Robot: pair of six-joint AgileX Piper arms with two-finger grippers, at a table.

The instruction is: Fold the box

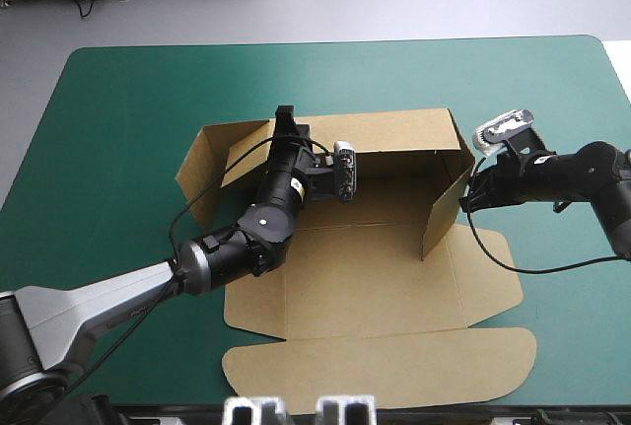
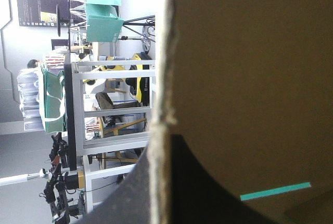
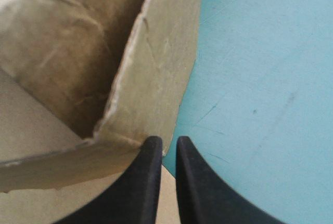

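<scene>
The box (image 1: 385, 267) is set mid-table (image 1: 118, 100), half formed. The back wall (image 1: 394, 134) and right wall (image 1: 446, 198) are raised, while the left wall (image 1: 202, 164) leans outward. The lid (image 1: 394, 366) is left flat. The back wall is clamped by the left gripper (image 1: 287, 127), while the right gripper is slightly open by the right wall. Tucking is judged undone.

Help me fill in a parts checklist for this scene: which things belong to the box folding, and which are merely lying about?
In the job:
- brown cardboard box, rear and right walls raised
- black-fingered left gripper, on the rear wall
- black-fingered right gripper, at the right wall

Lying about:
- nothing loose shows; only the teal-green table cover under the box
</scene>
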